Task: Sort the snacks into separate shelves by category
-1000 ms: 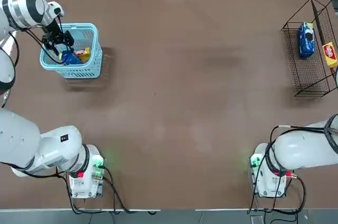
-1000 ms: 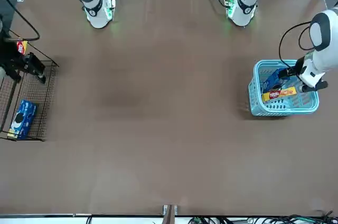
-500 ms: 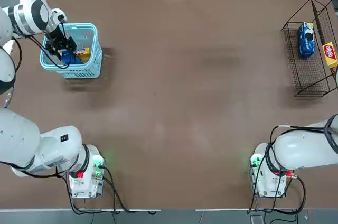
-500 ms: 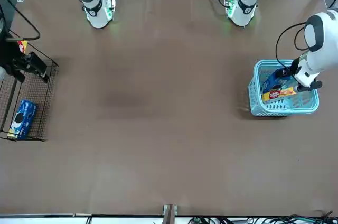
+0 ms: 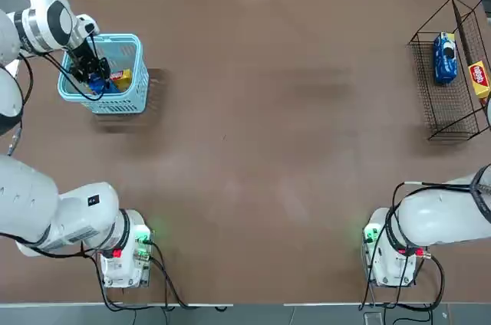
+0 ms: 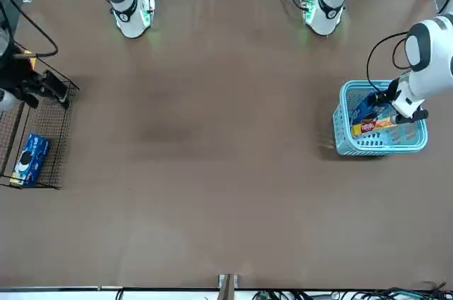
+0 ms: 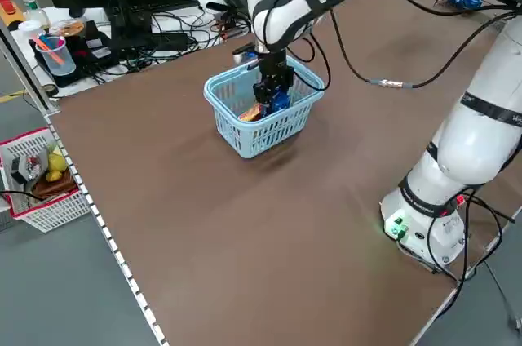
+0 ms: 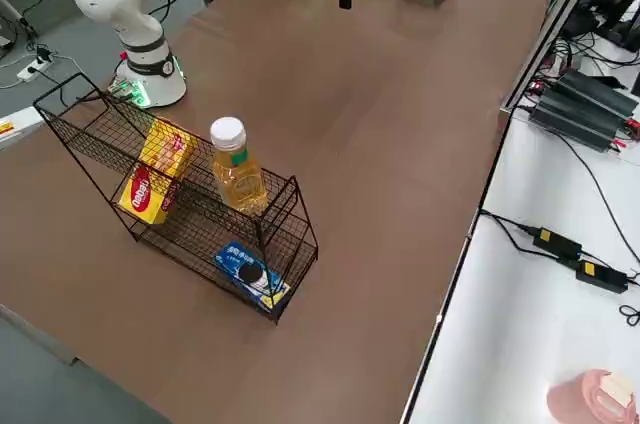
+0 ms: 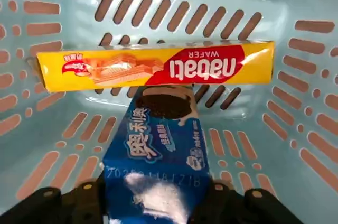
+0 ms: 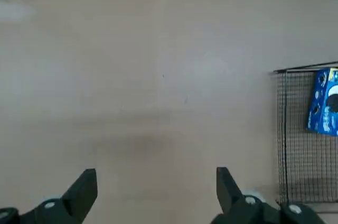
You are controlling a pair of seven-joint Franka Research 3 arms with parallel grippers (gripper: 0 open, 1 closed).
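Glossy blue cookie packet (image 9: 158, 150) in light blue slotted basket (image 5: 123, 95), surface's 10 o'clock: left gripper (image 9: 153, 205) half-closed around it; we lift next. Right gripper (image 10: 153, 192) wide open, empty.

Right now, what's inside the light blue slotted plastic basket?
A yellow wafer box, a glossy blue cookie packet leaning against it, and the left end effector around the packet's end. The basket floor around them is visible.

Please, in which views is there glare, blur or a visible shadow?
Left wrist view: the blue packet is blurred at its near end, with a white glare patch; the yellow wafer box is sharp. Top view: the light blue basket casts a soft shadow beside it. Right wrist view: the table looks hazy.
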